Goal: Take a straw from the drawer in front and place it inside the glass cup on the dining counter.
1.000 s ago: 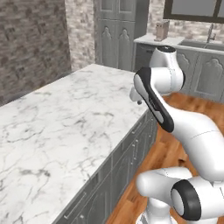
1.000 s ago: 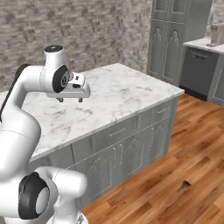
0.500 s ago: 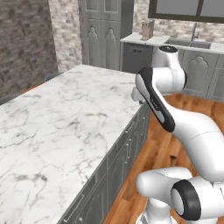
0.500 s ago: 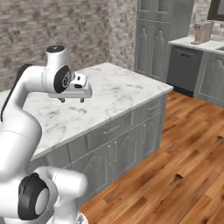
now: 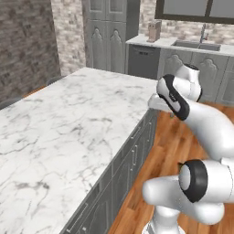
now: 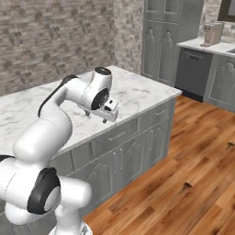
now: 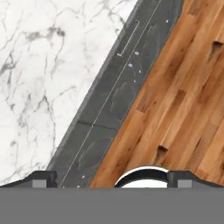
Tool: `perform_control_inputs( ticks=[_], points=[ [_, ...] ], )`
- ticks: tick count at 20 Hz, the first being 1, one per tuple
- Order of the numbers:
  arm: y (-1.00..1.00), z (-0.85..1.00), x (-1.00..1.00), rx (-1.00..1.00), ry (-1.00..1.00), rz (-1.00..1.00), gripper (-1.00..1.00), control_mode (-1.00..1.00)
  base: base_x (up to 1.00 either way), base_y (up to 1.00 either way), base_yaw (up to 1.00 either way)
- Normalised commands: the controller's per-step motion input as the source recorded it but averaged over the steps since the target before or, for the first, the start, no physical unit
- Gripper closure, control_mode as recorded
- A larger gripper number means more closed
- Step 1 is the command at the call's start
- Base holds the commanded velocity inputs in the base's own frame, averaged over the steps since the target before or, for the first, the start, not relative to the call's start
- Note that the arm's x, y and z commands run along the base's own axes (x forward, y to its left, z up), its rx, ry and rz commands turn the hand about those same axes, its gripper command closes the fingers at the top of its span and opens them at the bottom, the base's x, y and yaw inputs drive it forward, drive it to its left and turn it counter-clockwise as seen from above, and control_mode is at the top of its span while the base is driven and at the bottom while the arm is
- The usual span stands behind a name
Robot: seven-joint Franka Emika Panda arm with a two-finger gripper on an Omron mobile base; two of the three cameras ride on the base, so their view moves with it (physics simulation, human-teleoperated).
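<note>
From the left base view, my arm rose beside the dining counter (image 5: 68, 119), at its edge. From the right base view, my gripper (image 6: 107, 112) hung over that counter's edge, jaws spread wide, holding nothing. In the hand view, my fingertips (image 7: 41, 179) stood apart above the counter's grey base and the wooden floor (image 7: 183, 96) beside it.

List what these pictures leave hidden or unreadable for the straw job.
- Straw: if it lies in a drawer, the shut front panels hide it in the right base view.
- Gripper: in the left base view the arm's own links cover it.
- Dining counter: the left base view's left and bottom edges cut it off, so what stands farther along cannot be told.
- Box on the far worktop: too small to identify.
</note>
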Motion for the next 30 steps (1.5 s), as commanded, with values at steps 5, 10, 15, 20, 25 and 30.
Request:
perform_control_inputs(
  ticks=[5,10,15,20,25,30],
  points=[
    [-1.0,-0.79,0.08,0.53,0.17,-0.1,-1.0,-1.0,0.0,0.0,0.0],
    [-0.86,-0.95,0.49,0.48,0.14,-0.05,-1.0,-1.0,0.0,0.0,0.0],
    [-0.44,-1.0,0.77,0.41,0.07,0.0,-1.0,-1.0,0.0,0.0,0.0],
    [0.0,-0.89,0.99,0.28,0.0,-0.01,-1.0,-1.0,0.0,0.0,0.0],
    [0.0,-0.18,0.84,0.17,-0.02,0.0,-1.0,-1.0,0.0,0.0,0.0],
    [0.13,0.0,0.38,0.21,0.0,0.0,-1.0,-1.0,0.0,0.0,0.0]
  ],
)
